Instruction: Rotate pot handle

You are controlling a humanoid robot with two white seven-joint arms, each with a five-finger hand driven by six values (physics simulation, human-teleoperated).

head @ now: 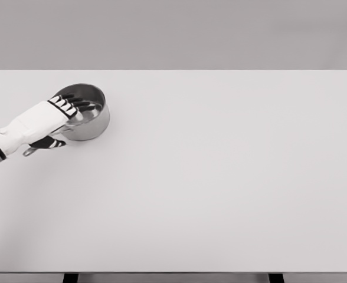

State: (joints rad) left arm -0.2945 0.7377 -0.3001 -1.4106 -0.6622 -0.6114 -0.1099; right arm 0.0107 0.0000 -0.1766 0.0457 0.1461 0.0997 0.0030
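1. Standing upright at the far left of the white surface (221, 188), the steel pot (89, 121) shows its open top; its handle (29, 151) points toward the lower left.
2. Left hand (60, 118): it lies over the pot's near-left rim, fingers (79, 105) reaching inside the bowl, thumb (48, 142) outside below the wall, not closed on the rim.
3. Left arm: it enters from the left edge, white with a dark cuff.

Only the pot (86, 112) is standing in the way, far left on the table (221, 194), with the left hand (49, 118) crowding it; everywhere rightward is lying open.
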